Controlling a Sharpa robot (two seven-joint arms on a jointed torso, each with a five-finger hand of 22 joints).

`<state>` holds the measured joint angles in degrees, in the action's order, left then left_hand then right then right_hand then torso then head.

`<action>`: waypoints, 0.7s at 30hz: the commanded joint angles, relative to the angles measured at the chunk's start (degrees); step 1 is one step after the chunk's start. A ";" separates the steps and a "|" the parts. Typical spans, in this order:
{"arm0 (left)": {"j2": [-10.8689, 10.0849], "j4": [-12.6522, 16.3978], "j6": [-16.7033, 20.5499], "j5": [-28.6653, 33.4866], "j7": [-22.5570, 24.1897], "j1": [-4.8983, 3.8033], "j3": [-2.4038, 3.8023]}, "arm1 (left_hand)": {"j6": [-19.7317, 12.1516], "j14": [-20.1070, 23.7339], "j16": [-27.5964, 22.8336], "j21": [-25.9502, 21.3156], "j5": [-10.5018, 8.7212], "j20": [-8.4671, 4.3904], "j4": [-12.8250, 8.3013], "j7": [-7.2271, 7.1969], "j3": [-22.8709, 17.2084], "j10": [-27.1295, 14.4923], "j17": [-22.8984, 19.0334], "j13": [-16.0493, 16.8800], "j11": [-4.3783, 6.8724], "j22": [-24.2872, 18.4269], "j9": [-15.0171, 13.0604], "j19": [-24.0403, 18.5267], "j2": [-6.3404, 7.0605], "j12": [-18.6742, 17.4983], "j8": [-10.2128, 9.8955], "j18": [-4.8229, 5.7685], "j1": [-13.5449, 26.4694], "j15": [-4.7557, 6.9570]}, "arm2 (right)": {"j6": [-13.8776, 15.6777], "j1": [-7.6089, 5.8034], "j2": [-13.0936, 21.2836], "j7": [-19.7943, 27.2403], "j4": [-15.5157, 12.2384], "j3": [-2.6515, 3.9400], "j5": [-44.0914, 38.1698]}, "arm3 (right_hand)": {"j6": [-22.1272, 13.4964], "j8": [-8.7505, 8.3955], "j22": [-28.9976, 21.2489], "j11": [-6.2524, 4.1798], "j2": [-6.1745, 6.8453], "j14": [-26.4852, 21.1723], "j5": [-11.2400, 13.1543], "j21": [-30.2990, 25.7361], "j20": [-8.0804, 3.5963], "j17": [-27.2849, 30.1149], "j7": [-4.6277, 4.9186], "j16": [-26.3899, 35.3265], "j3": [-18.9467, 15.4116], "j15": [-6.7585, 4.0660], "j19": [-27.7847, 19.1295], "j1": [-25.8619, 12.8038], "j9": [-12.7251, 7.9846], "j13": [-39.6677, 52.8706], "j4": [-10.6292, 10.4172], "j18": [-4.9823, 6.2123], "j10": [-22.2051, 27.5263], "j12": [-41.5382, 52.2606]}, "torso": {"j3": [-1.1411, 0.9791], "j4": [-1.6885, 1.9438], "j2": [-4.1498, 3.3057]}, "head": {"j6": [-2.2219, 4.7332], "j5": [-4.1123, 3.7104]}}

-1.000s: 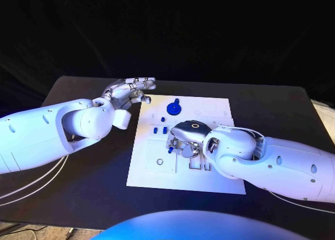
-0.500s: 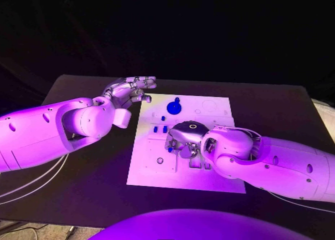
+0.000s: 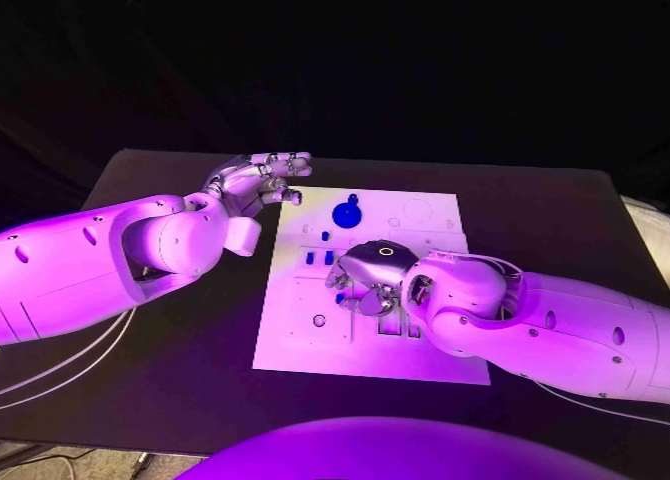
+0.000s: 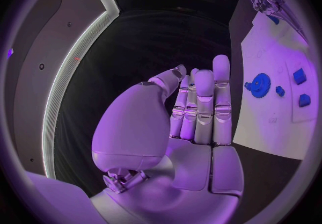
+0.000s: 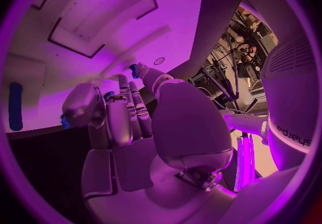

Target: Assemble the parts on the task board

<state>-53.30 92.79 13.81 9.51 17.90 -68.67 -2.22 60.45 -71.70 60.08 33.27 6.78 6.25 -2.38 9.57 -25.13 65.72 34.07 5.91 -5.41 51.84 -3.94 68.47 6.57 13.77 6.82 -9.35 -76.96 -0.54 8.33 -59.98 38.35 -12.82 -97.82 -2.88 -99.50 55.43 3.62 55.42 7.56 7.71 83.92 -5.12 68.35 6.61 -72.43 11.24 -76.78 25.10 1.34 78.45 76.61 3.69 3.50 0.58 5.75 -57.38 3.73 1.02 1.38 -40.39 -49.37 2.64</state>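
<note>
The white task board (image 3: 422,360) lies in the middle of the black table. My right hand (image 3: 367,285) reaches down onto its middle, fingers curled in around a small blue part (image 3: 338,297) at their tips. That part peeks out blue between thumb and fingers (image 5: 107,95) in the right wrist view. A blue gear (image 3: 347,215) sits on the board's far half, with two small blue blocks (image 3: 319,259) nearer. My left hand (image 3: 263,180) hovers by the board's far left corner, fingers straight (image 4: 201,106), holding nothing. Gear (image 4: 260,81) and blocks (image 4: 299,76) lie to its right.
A blue bar (image 5: 15,107) lies on the board (image 5: 101,9) beside recessed rectangular pockets. A small round hole (image 3: 319,322) marks the board's left side. Bare black table (image 3: 177,340) surrounds the board on every side.
My right hand's fingers have opened slightly over the board's middle. The left arm and hand have stayed where they were.
</note>
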 commanded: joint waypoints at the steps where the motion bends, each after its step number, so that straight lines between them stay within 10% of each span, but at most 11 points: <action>1: 0.15 0.03 -1.32 -0.39 0.11 -0.02 0.04 | -0.44 0.45 -0.37 -0.30 -0.15 -0.01 0.05 0.10 0.30 -0.43 -0.06 0.07 0.14 -0.07 0.07 -0.10 -0.20 0.18 0.25 -1.11 -0.58 0.06 | 3.67 0.12 1.29 -0.71 -0.81 -0.04 -0.55 | -0.08 0.09 -0.13 -0.25 0.24 2.72 -0.50 -0.32 0.37 0.17 -0.18 0.37 -0.43 0.36 -0.02 0.38 0.14 0.21 0.27 0.95 -0.08 0.59 | -0.07 0.04 0.01 | 0.12 -0.10; 12: 0.09 -0.13 -1.34 -0.39 0.00 -0.02 0.04 | -0.50 0.50 -0.40 -0.35 -0.15 -0.01 0.02 0.13 0.35 -0.52 -0.14 0.06 0.12 -0.10 0.08 -0.11 -0.21 0.20 0.23 -1.11 -0.61 0.04 | 4.43 -3.29 10.54 -2.01 -7.28 1.04 2.14 | 2.50 0.58 -0.05 -1.35 -0.46 2.59 -1.06 -0.29 -0.19 0.71 -1.64 0.62 -0.70 -0.43 0.33 1.01 0.43 0.27 0.86 0.95 -2.80 2.87 | 0.00 -0.12 0.03 | 0.67 -0.70; 21: 0.15 -0.03 -1.58 -0.48 -0.01 -0.02 0.03 | -0.52 0.53 -0.41 -0.38 -0.14 0.00 -0.02 0.13 0.37 -0.56 -0.18 0.06 0.11 -0.13 0.08 -0.11 -0.24 0.24 0.23 -1.10 -0.68 0.03 | 0.77 -6.30 17.41 -4.33 -8.28 1.19 1.55 | 2.52 0.03 -0.13 -2.29 1.84 2.68 -0.12 -0.46 -0.88 0.77 -3.61 0.55 -4.76 -1.37 0.52 -0.56 0.20 0.13 -0.11 0.89 -1.00 2.60 | -0.10 -0.17 -0.08 | 1.61 -1.59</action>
<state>-53.25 92.66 13.47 9.36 17.70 -68.67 -2.23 60.24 -71.70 59.86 33.27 6.78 6.25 -2.38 9.78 -25.13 65.51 33.95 5.91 -5.21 51.79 -3.95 68.47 6.33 13.77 6.82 -9.35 -77.19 -0.54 11.36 -66.20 55.59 -15.30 -106.06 -1.66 -97.45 57.93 3.96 55.40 5.22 9.06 83.94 -5.40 68.07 6.05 -71.71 7.93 -76.46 20.65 0.30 79.00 76.01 3.94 3.66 0.56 5.75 -58.72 6.54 0.99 1.24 -40.37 -48.00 1.18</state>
